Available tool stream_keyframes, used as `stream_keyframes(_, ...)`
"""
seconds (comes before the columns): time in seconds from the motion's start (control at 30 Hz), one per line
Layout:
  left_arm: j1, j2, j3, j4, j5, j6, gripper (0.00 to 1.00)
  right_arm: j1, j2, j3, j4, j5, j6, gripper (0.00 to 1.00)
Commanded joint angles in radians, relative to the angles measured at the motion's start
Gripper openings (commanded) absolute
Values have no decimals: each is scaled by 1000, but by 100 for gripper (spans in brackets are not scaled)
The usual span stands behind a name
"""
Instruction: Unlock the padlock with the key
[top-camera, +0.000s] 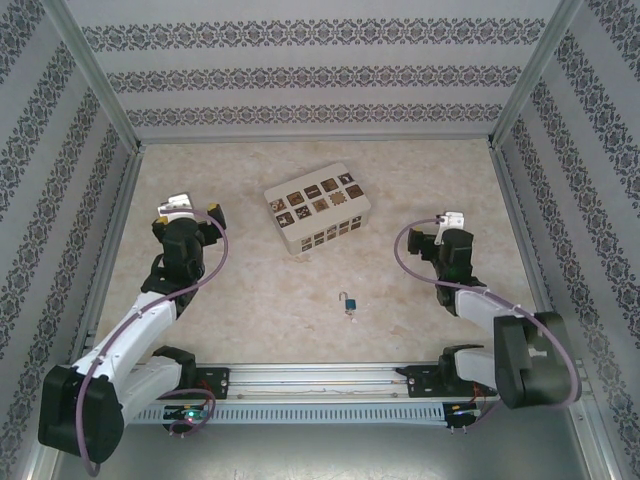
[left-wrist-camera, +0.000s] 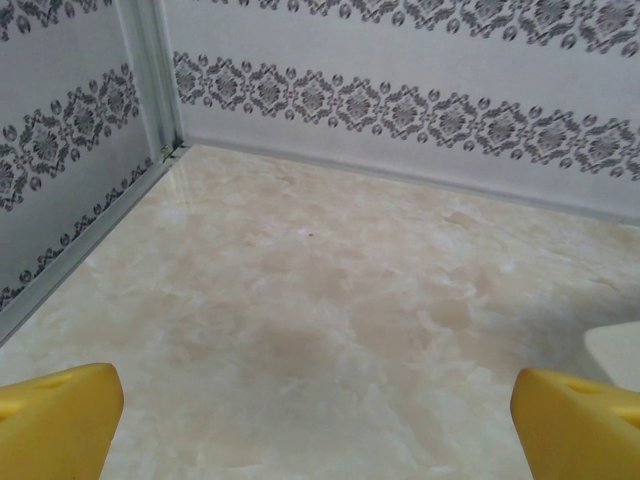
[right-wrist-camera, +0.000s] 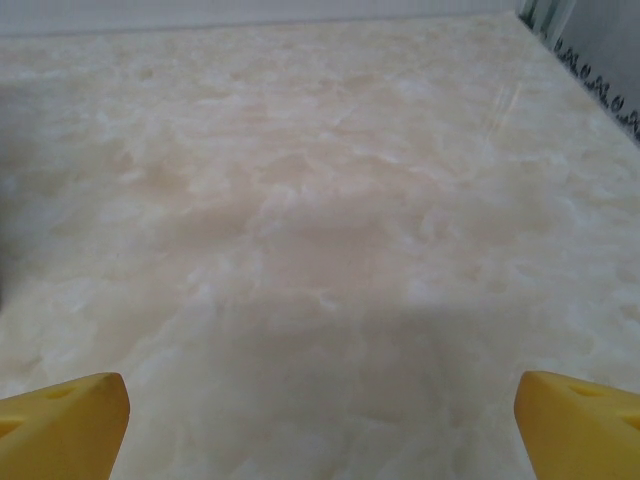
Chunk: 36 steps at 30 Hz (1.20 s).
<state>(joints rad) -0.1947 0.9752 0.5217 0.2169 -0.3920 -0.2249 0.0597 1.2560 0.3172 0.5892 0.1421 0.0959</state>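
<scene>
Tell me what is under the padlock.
The padlock rests on the beige table. The spot directly beneath its blue body is covered, so anything thin lying there cannot be seen.

table (top-camera: 250, 290): smooth stone-look top with cream marbling; a soft sheen mirrors the wall at the far left corner
walls (top-camera: 300, 80): matt, paper-like covering printed with dark ornament bands
frame posts (top-camera: 95, 75): bare silvery metal, faintly shiny
padlock (top-camera: 350, 303): blue body, finish too small to tell; shackle of bright silvery metal
box (top-camera: 317, 208): smooth white shell with brown printed squares; material unclear
left gripper (left-wrist-camera: 318, 400): fingers (left-wrist-camera: 55, 420) of yellow plastic, matt and smooth
right gripper (right-wrist-camera: 320, 400): fingers (right-wrist-camera: 60, 420) of the same matt yellow plastic
arms (top-camera: 140, 325): hard black and white casings, plastic-looking
cables (top-camera: 227, 245): smooth purple sheath
rail (top-camera: 320, 375) at the near edge: silvery metal
</scene>
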Motion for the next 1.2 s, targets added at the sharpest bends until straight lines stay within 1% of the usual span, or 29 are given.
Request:
stream_keyframes(0.0, 32, 24, 2, -6, 22, 15, 99, -12, 65, 8, 217, -5, -55, 98)
stream_keyframes(0.1, 61, 43, 2, -7, 31, -1, 99, -18, 162, 10, 323, -12, -64, 98)
stream_keyframes(0.23, 90, 58, -3, 4, 35, -23, 99, -22, 293, -23, 524, -32, -67, 98)
stream_keyframes(0.33, 104, 66, -5, 3, 31, -27, 99, -32, 268, -6, 450, -52, -61, 98)
stream_keyframes(0.4, 113, 74, -6, 5, 25, -25, 99, -49, 287, 20, 424, -65, -37, 98)
stream_keyframes(0.47, 124, 91, -4, 10, 19, -20, 99, -55, 266, 54, 350, -70, -34, 98)
stream_keyframes(0.6, 144, 157, -3, 44, 19, 16, 99, -55, 275, 48, 376, -68, -33, 98)
stream_keyframes(0.7, 150, 232, -9, 110, 20, 49, 99, -55, 275, 48, 376, -67, -35, 98)
stream_keyframes(0.8, 152, 311, -26, 222, 36, 81, 99, -55, 275, 48, 377, -68, -35, 98)
stream_keyframes(0.87, 152, 365, -39, 311, 66, 96, 99, -55, 275, 48, 377, -68, -35, 98)
stream_keyframes(0.93, 153, 410, -34, 351, 112, 138, 99, -55, 275, 48, 377, -67, -35, 99)
stream_keyframes(1.0, 152, 448, -29, 389, 134, 167, 99, -55, 275, 47, 377, -68, -35, 98)
stream_keyframes(1.07, 152, 482, -44, 469, 151, 194, 99, -54, 275, 47, 377, -68, -36, 98)
stream_keyframes(1.1, 153, 493, -42, 468, 156, 190, 99, -54, 276, 48, 377, -67, -36, 98)
stream_keyframes(1.17, 155, 517, -59, 519, 186, 199, 99, -54, 275, 47, 377, -67, -36, 98)
